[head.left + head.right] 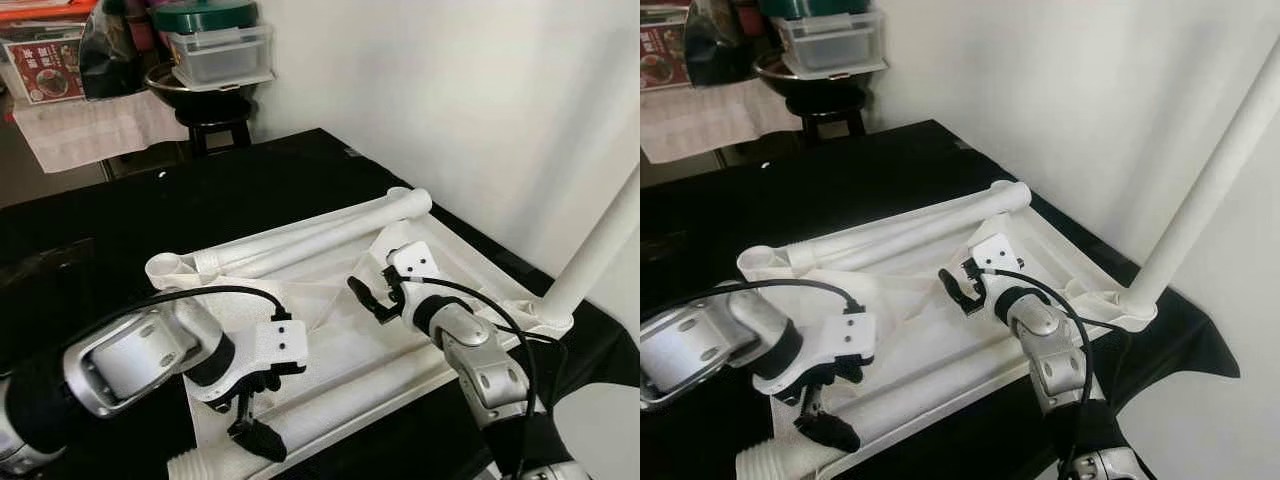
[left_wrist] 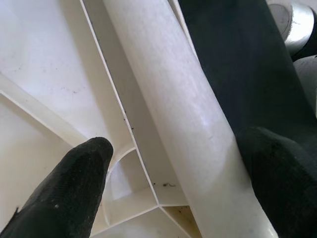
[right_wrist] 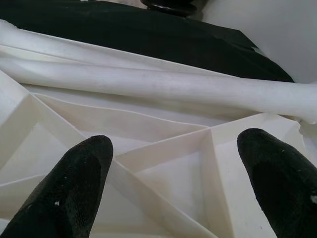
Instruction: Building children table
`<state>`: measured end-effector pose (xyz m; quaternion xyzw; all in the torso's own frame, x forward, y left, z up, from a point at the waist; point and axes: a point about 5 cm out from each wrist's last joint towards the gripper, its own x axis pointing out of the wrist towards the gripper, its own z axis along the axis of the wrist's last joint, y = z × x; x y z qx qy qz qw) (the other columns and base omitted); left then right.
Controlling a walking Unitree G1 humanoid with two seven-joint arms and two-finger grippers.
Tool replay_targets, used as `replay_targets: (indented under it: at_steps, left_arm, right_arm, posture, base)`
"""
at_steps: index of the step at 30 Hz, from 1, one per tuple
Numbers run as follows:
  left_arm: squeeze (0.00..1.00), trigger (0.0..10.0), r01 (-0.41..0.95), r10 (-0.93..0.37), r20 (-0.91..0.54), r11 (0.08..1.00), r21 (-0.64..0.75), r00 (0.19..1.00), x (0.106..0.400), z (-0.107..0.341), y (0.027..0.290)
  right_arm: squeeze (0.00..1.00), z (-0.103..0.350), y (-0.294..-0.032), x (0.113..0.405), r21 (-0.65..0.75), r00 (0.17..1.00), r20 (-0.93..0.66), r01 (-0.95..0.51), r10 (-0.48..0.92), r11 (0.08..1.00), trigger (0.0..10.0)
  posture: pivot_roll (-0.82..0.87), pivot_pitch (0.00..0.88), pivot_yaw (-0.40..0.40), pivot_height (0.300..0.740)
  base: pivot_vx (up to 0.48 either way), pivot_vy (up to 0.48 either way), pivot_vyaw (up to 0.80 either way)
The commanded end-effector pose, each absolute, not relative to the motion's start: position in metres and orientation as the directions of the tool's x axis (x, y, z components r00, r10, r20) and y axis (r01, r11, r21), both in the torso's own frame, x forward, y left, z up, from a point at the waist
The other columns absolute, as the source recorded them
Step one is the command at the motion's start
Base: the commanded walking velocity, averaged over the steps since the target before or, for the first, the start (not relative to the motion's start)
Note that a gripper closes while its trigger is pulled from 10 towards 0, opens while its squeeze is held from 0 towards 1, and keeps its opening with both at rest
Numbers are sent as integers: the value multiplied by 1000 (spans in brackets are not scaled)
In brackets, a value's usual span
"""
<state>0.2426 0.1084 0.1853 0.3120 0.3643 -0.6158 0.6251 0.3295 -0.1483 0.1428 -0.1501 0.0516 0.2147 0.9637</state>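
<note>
The light is bright and even, like daylight. The white wall (image 1: 480, 110) is almost overexposed, and the black cloth (image 1: 120, 230) loses its detail. Shadows are soft. The head views are sharp. In the wrist views the black fingertips (image 3: 74, 188) are near and a little blurred.

White tabletop (image 1: 340, 350) lies upside down; one leg (image 1: 600, 250) upright at its corner; three legs (image 1: 330, 230) lying loose.

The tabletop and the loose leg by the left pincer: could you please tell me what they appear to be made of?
Tabletop: likely moulded plastic, off-white and matte; thin raised ribs cross its underside. Leg: probably the same plastic, a smooth tube with faint scuffs and a soft sheen.
</note>
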Motion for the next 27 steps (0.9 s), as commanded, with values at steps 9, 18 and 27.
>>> replay_targets:
  at_steps: [9,18,27]
  left_arm:
    - [0,10000,996,-480,-875,31,-89,-63,246,179,104]
    - [0,0,997,-406,-911,-22,-76,-79,248,176,106]
    - [0,0,997,-375,-924,-37,-65,-74,254,177,107]
  right_arm:
    - [0,144,-146,329,-265,901,-173,-433,399,862,10000]
    - [0,144,-146,329,-266,904,-172,-425,391,865,10000]
    - [0,146,-149,331,-264,912,-164,-409,377,873,10000]
  posture:
    - [-224,46,0,740]
    - [-226,48,6,740]
    - [-230,51,9,740]
  base:
    - [0,0,0]
    - [0,0,0]
    - [0,0,0]
